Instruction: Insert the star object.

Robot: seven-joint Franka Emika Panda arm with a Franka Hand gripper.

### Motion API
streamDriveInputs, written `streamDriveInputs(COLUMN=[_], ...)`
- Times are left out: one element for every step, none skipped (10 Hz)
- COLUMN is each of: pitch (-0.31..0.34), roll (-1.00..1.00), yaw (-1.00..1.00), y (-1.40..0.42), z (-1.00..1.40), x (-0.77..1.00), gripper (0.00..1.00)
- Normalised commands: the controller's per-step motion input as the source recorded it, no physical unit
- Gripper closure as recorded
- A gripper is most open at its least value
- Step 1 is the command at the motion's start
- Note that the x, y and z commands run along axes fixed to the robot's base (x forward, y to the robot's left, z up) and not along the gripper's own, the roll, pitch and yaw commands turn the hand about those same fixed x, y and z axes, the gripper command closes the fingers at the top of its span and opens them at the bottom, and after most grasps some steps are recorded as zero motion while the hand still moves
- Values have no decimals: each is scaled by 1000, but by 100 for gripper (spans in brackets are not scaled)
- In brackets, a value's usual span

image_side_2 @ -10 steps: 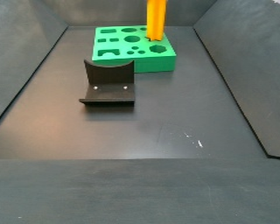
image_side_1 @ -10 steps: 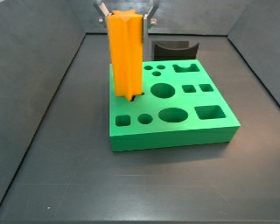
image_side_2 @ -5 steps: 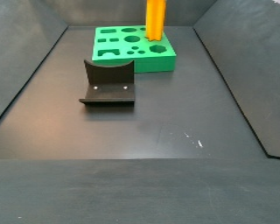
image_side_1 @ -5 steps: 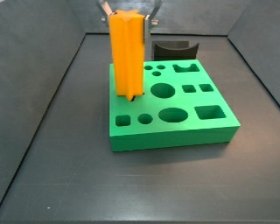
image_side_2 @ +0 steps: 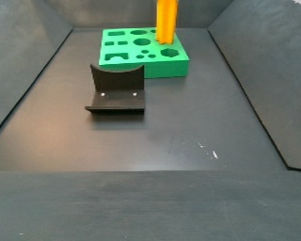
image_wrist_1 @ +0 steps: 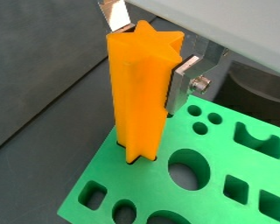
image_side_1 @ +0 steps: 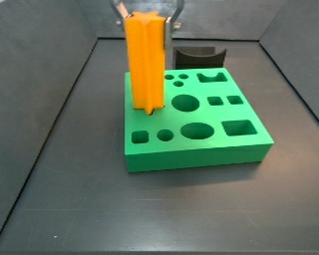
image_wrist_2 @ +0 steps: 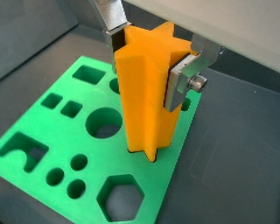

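The star object [image_side_1: 147, 62] is a tall bright-orange ridged prism standing upright with its lower end just over a hole at the edge of the green block [image_side_1: 215, 139]. It shows in both wrist views [image_wrist_1: 143, 96] [image_wrist_2: 149, 87] and in a side view [image_side_2: 168, 21]. My gripper [image_wrist_1: 147, 54] is at the prism's top, its silver fingers [image_wrist_2: 182, 80] pressed against two opposite sides; it also shows in the wrist view [image_wrist_2: 149, 52]. In a side view the gripper [image_side_1: 147, 12] is at the frame's top.
The green block [image_side_2: 143, 52] has several shaped holes: round, square, hexagon, arch. The dark grey curved piece [image_side_1: 199, 55] sits behind the block. It also shows in a side view [image_side_2: 116, 89], on the dark floor. Grey walls [image_side_1: 43, 120] slope up around the floor.
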Motion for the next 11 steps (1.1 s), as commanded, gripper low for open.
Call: streamDriveInputs(pitch=[0,0,0,0,-16,-20,-14,-10,-9,0,0], roll=[131,137,60,19,0,0,0,0,0,0,0], yaw=[280,274,46,0,-49,-106,-86,-63,-31,-43,0], y=[0,0,-9,-29,-14,0,0,0,0,0,0], z=[-314,-311,-369,-454,-471,-431,-394,-400,-391,-240,0], x=[0,0,14,100,106,117,74,46,0,0,0], gripper=[100,100,100,100,100,100,100,100,100,100,100])
